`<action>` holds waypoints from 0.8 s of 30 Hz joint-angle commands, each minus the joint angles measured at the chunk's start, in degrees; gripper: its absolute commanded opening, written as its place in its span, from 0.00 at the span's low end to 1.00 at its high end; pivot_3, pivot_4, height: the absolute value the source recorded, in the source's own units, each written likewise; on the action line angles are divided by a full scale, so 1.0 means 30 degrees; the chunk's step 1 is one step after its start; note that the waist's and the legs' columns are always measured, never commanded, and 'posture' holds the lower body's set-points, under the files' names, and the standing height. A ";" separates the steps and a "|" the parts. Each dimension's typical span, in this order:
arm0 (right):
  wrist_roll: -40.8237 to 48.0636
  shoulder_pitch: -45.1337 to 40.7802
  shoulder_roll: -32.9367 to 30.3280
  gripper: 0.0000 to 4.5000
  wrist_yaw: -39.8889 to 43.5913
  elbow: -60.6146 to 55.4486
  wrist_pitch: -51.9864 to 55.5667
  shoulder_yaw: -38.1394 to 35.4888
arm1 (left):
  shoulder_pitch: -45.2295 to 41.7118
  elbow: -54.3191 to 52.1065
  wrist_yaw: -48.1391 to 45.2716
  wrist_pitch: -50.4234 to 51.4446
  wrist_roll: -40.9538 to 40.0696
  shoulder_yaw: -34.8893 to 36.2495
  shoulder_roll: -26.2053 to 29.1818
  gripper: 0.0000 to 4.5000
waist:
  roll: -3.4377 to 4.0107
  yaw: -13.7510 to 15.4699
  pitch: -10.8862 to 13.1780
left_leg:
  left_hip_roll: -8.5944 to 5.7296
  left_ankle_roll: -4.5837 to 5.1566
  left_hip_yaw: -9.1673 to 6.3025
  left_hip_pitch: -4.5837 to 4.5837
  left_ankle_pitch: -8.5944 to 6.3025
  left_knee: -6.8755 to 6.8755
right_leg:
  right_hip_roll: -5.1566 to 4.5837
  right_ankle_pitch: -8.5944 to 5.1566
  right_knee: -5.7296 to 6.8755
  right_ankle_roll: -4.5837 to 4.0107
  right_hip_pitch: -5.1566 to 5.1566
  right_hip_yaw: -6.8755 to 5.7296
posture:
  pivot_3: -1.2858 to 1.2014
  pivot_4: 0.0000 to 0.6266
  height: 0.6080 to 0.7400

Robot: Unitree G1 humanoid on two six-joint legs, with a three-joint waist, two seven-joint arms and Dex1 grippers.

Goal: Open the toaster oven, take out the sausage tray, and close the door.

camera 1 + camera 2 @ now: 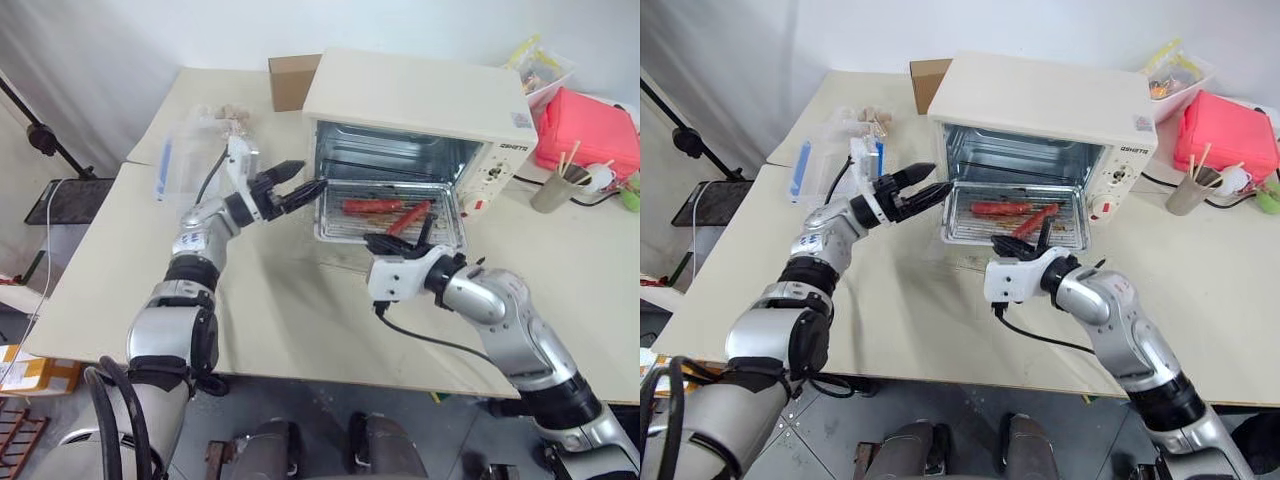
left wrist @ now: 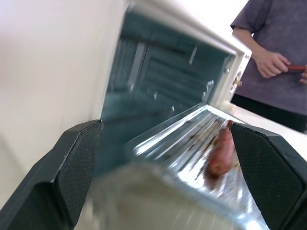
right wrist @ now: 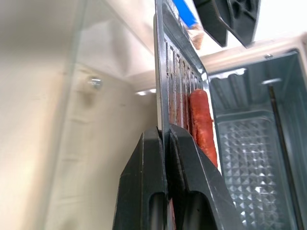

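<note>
My right pincer (image 1: 400, 243) grips the sausage tray's (image 1: 385, 212) near rim, half-drawn from the open oven (image 1: 420, 100); left pincer (image 1: 300, 185) wide; next, pull clear.

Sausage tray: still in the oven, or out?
Partly out. The tray sticks out of the oven mouth over the dropped door, right gripper shut on its front rim.

Your path out of the toaster oven (image 1: 420, 110) runs over bare table (image 1: 290, 310). The tray (image 1: 390, 212), pinched in the right gripper (image 3: 165, 136), half fills the mouth; the left gripper (image 1: 298, 180) crowds its left corner, apparently without touching.
</note>
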 commanded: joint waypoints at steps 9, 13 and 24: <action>-0.0206 0.0311 -0.0162 0.01 0.0140 -0.1566 -0.1312 -0.0127 | 0.2536 -0.9492 0.3943 2.0843 -0.5555 0.1900 0.2314 1.00 | -0.0014 0.0082 0.0007 | -0.0021 0.0001 -0.0071 0.0002 -0.0001 0.0028 | -0.0047 0.0000 0.0000 0.0002 0.0033 0.0092 | 0.52 0.24 1.00; 0.0360 -0.0642 -0.0143 0.01 0.0102 -0.0515 -0.2829 0.0100 | 0.1517 -0.8918 0.6698 2.3869 -0.6424 0.4254 0.1401 1.00 | -0.0014 0.0035 0.0006 | -0.0017 -0.0008 -0.0068 0.0021 -0.0002 0.0030 | -0.0029 0.0000 0.0003 0.0002 0.0044 0.0112 | 0.52 0.24 1.00; 0.1631 -0.1614 -0.0212 0.00 0.0705 0.0862 -0.5500 0.0373 | 0.0338 -0.7645 1.1059 2.6502 -0.6210 0.7144 -0.0712 0.80 | -0.0017 0.0048 0.0007 | -0.0018 -0.0026 -0.0060 0.0028 -0.0001 0.0028 | -0.0013 0.0000 0.0009 0.0002 0.0045 0.0112 | 0.52 0.24 1.00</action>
